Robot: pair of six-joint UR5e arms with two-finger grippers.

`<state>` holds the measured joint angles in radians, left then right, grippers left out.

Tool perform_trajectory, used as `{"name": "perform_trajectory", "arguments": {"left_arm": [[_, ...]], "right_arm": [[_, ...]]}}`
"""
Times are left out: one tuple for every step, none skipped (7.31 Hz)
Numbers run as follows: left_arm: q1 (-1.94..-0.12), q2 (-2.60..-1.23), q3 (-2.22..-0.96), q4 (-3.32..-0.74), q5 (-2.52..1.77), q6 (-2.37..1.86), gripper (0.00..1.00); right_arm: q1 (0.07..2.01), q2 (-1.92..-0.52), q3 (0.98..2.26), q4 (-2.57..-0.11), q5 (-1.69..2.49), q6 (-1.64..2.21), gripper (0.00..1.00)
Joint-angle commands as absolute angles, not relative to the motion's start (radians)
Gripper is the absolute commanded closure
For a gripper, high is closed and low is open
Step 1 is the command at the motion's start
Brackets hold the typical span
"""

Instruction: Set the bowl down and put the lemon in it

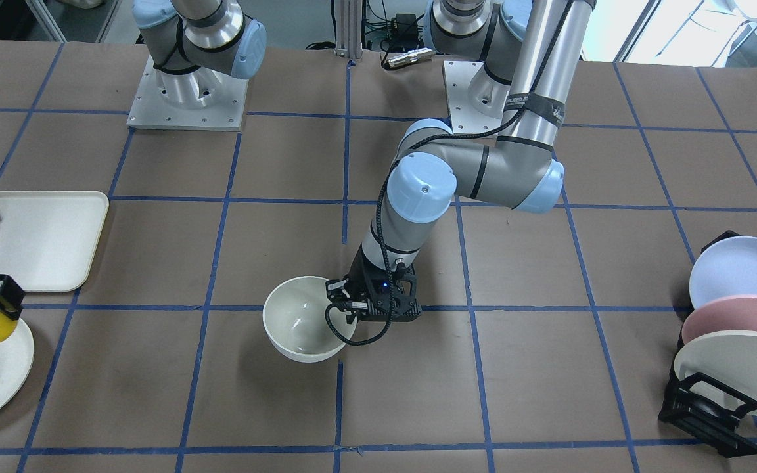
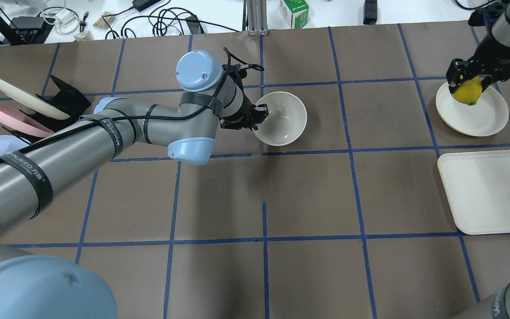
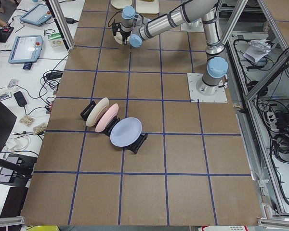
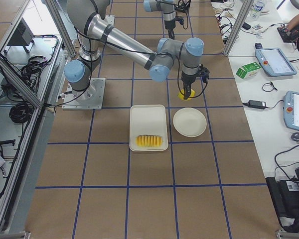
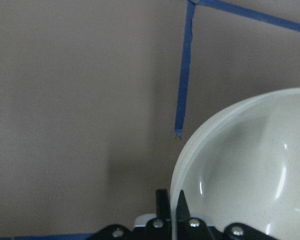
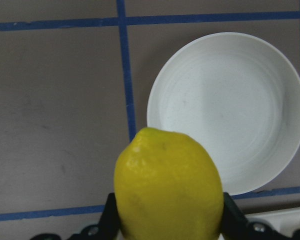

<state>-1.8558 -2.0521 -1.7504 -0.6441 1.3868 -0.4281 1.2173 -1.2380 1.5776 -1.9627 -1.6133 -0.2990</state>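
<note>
The bowl is held open side up just above the middle of the tabletop. The left end effector is pinching its rim on the side toward the robot's left, one finger inside and one outside. The left arm is reaching forward, elbow bent, wrist angling down. Way over on the right, the lemon is hanging in the air by the edge of a plate, clamped by the right end effector, which is pointing down.
</note>
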Motion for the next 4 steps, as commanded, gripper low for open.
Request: {"name": "perform_trajectory", "arguments": {"left_arm": [[-1.922,-2.059,-1.741,-0.637,1.448,-0.478,1.0],[-1.922,-2.062,-1.744,-0.641,1.454,-0.462,1.0],[-1.899,-2.056,-1.753,-0.644,1.524,-0.339,1.0],[-1.86,-2.052,-1.769,-0.661,1.537,-0.298,1.0]], "right_arm": [[1.304,-1.279,1.578,-1.889,-1.574,-0.217,1.0],[1.327,-1.288,1.578,-1.873,-1.572,-0.175,1.0],[1.356,-1.29,1.578,-1.867,-1.572,-0.166,1.0],[1.37,-1.298,1.578,-1.858,-1.565,-0.131,1.0]]}}
